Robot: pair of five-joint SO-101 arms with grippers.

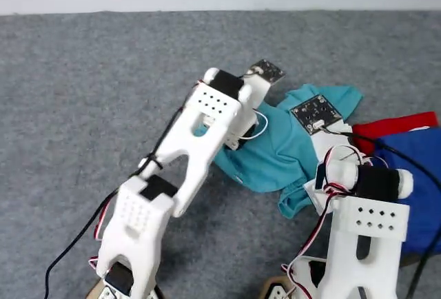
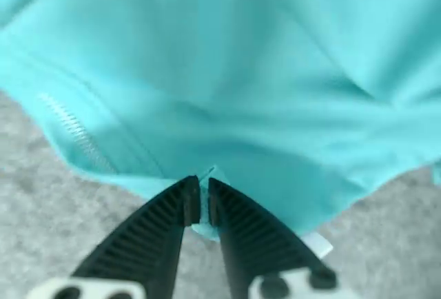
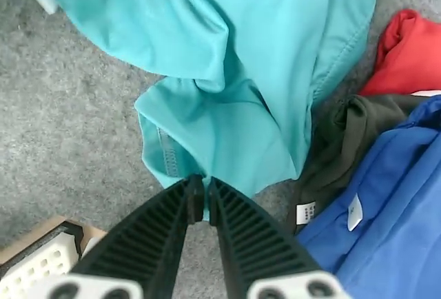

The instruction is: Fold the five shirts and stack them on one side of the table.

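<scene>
Grey table [image 1: 76, 78], left hand [image 2: 204, 201] clamped on teal shirt [image 2: 248, 71] edge, right hand [image 3: 200, 201] clamped on its hem

We find open table [image 1: 83, 92] left of the teal shirt [image 1: 282, 147]; red shirt [image 1: 400, 124] and blue shirt [image 1: 417, 175] crowd its right.

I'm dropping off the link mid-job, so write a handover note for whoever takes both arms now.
Left gripper: shut on an edge of the rumpled teal fabric shirt.
Right gripper: shut on another edge of it.
The teal shirt lies on the grey carpeted table; the red fabric shirt, dark olive shirt and blue shirt are heaped beside it, on the right arm's side.
Done: nothing folded or stacked.
Left: fold the teal shirt, then the others, and stack them on one side.
</scene>
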